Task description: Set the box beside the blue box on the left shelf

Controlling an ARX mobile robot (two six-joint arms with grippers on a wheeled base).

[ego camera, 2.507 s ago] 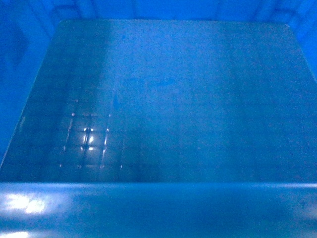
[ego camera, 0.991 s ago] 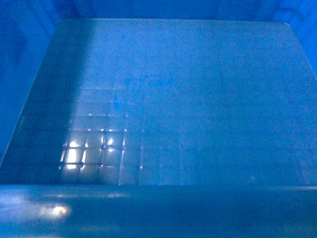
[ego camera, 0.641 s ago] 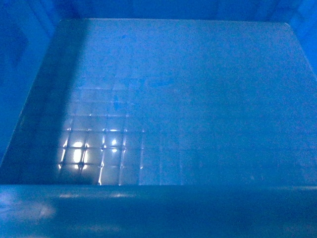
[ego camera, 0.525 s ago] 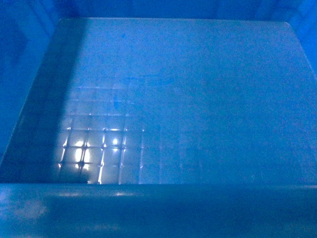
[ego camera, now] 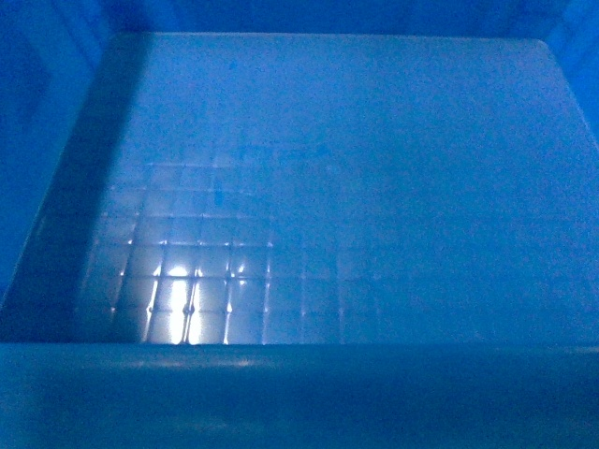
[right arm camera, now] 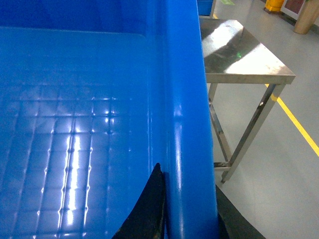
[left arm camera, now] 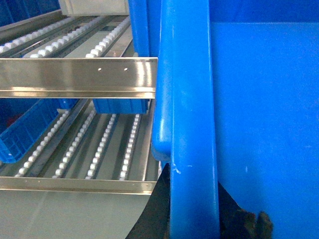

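Across the whole head frame: large bright-blue plastic crate (ego camera: 337,187), grid floor up. Left gripper (left arm camera: 192,219) and right gripper (right arm camera: 187,219) each clamp a side rim. Roller-track shelf (left arm camera: 99,144) sits left of crate.

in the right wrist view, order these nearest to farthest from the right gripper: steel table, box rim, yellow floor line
1. box rim, clamped in the jaws of the right gripper.
2. steel table, right of the box, beyond it.
3. yellow floor line, on the floor, far right past the table.

The left claw (left arm camera: 194,219) grips the box (left arm camera: 259,124) rim beside the left shelf (left arm camera: 99,149).
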